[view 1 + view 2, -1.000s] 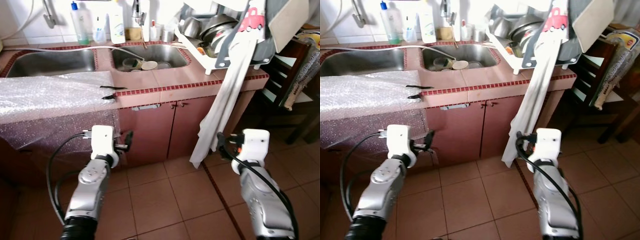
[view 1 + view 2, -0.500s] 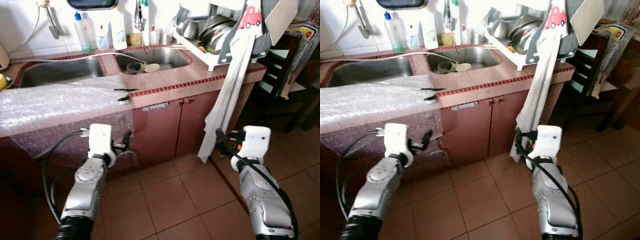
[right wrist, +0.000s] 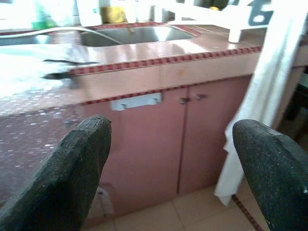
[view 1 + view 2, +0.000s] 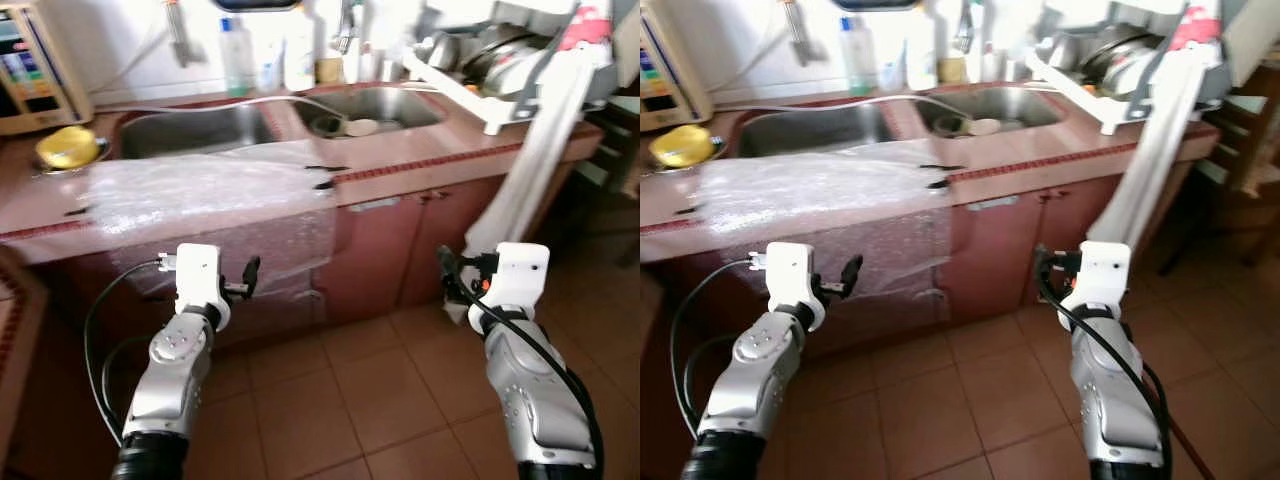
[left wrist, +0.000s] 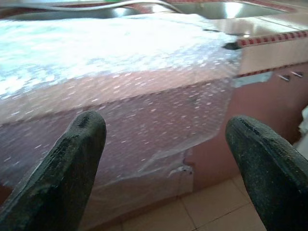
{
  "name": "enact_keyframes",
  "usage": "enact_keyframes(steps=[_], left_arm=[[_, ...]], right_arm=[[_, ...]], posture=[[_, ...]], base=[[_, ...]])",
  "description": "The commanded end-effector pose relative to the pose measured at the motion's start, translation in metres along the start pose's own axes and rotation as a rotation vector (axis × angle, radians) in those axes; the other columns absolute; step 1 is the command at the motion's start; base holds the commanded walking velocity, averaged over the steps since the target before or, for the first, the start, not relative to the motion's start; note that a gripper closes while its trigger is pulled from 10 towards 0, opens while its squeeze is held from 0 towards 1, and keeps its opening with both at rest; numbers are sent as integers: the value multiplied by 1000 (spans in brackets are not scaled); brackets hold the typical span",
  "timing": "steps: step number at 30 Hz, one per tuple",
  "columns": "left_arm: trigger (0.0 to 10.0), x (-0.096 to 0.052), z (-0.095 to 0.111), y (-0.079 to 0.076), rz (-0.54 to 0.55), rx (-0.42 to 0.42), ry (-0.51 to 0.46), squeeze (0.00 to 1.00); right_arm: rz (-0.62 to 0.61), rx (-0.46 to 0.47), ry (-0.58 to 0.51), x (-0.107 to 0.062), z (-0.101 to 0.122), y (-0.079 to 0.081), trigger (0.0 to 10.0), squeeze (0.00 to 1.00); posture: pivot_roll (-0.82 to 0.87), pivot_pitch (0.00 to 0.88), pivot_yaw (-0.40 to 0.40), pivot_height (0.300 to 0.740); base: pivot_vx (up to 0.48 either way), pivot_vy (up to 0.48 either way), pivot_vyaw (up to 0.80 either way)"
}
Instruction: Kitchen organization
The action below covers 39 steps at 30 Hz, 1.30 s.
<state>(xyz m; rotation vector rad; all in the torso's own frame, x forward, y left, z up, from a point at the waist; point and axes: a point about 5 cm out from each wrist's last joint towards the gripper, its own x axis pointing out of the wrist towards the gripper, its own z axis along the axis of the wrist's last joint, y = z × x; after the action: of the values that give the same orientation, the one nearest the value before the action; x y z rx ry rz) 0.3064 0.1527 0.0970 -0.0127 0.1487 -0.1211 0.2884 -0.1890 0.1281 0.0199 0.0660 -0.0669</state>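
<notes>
Both end effectors, left (image 4: 250, 270) and right (image 4: 441, 262), remain open and empty in front of the counter (image 4: 420, 150); view has swung left toward the bubble wrap (image 4: 200, 185), indicating approach continues.

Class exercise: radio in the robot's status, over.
Left gripper and right gripper open, empty, short of counter. Bubble wrap draped over counter edge. Nothing blocking.

The left claw (image 5: 163, 168), fingers (image 5: 72, 168) spread, faces bubble wrap (image 5: 110, 91) draped over the counter edge (image 5: 269, 53).
</notes>
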Motion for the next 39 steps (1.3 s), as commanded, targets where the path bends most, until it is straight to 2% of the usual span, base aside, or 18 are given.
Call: enact_keyframes(steps=[1, 9, 22, 36, 39], left_arm=[[10000, 4, 7, -10, -19, 10, -25, 0], [10000, 7, 8, -9, 15, 15, -21, 0], [10000, 9, 10, -12, 11, 6, -20, 0], [10000, 10, 10, -12, 12, 21, -22, 0], [10000, 9, 13, -9, 11, 16, -41, 0]], right_arm=[[-15, -17, -17, 1, 5, -6, 10000, 0], [-15, -18, -16, 2, 5, -5, 10000, 0], [-22, -4, -16, 2, 4, -6, 10000, 0], [-6, 5, -18, 3, 3, 0, 10000, 0], [4, -27, -57, 2, 7, 0, 10000, 0]], posture=[[-47, 0, 20, 740], [-48, 0, 22, 740], [-48, 0, 26, 740], [-40, 0, 22, 740], [-37, 0, 21, 740]], base=[[0, 0, 800], [0, 0, 800], [0, 0, 784], [0, 0, 0], [0, 0, 0]])
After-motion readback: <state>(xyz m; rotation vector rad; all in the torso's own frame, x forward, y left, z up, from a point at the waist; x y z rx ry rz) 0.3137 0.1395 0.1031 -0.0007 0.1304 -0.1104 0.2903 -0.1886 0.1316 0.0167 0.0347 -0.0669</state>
